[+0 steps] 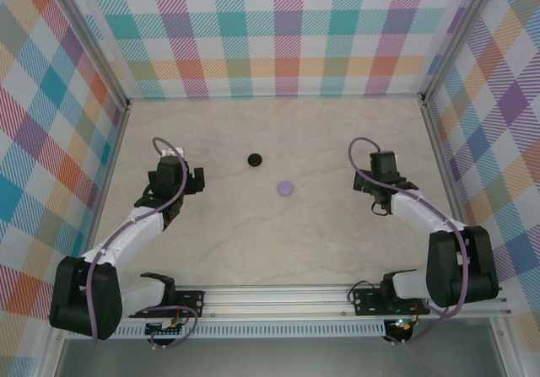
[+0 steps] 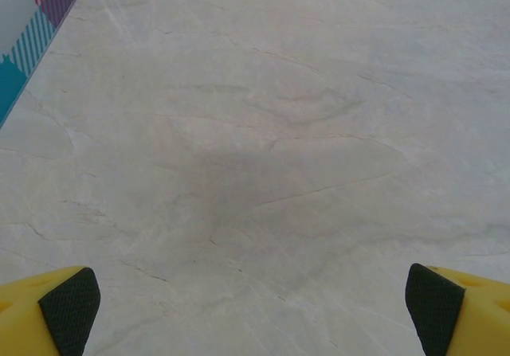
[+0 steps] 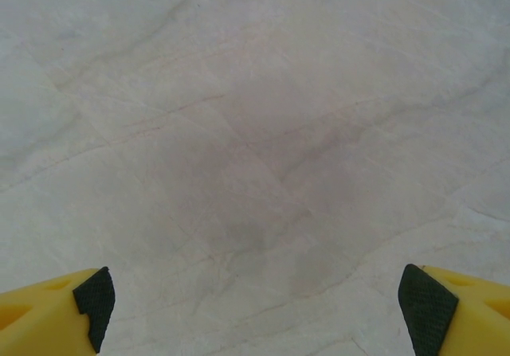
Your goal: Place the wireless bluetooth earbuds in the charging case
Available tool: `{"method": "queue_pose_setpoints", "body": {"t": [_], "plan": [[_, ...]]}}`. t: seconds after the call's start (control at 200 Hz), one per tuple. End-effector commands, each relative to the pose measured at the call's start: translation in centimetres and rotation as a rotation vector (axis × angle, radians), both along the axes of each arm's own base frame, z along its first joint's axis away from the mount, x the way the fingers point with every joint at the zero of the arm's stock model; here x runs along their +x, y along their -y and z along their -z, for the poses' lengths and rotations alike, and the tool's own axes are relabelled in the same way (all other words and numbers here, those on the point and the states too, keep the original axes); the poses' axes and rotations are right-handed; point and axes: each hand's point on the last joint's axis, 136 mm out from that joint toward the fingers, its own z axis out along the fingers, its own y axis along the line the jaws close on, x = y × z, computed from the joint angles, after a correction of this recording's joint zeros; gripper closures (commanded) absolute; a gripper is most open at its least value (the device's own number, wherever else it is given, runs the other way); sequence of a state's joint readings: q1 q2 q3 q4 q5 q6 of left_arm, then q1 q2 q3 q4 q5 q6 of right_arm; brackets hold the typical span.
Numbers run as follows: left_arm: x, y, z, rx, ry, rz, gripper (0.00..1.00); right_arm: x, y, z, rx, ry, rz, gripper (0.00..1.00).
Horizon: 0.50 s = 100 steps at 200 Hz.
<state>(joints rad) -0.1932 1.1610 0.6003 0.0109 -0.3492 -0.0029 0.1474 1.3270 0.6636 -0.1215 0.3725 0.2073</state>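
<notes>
Two round puck-like charging cases lie on the table in the top view: a black case (image 1: 255,159) and, to its right and nearer, a lilac case (image 1: 285,188). Both look closed. The wireless bluetooth earbuds are out of view. My left gripper (image 1: 174,173) hovers well to the left of the black case. My right gripper (image 1: 384,183) hovers well to the right of the lilac case. In the left wrist view the left gripper (image 2: 251,308) stands open over bare table, with nothing between its yellow fingers (image 2: 68,304). The right gripper (image 3: 255,300) is likewise open, nothing between its fingers (image 3: 96,300).
The marbled table (image 1: 270,242) is walled by checked panels at the back and both sides. A strip of the left panel (image 2: 36,21) shows in the left wrist view's corner. The arms' mounting rail (image 1: 278,297) runs along the near edge.
</notes>
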Motion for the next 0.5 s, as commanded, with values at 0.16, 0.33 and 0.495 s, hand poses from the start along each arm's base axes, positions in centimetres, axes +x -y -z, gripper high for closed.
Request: {"method": "queue_pose_setpoints", "body": {"t": [0.16,0.33,0.495], "plan": [[2.2,-0.1,0.0,-0.064,0.164,0.108,0.00,2.4,-1.7,-1.6,0.036,0.259,-0.177,0.04],[2.7,0.2,0.7,-0.150,0.239,0.165,0.00,2.8,-1.7,-2.2,0.051,0.354,-0.212,0.02],[3.3,0.9,1.3,-0.200,0.267,0.205,0.00,3.3,-1.8,-2.9,0.068,0.423,-0.251,0.02]]}}
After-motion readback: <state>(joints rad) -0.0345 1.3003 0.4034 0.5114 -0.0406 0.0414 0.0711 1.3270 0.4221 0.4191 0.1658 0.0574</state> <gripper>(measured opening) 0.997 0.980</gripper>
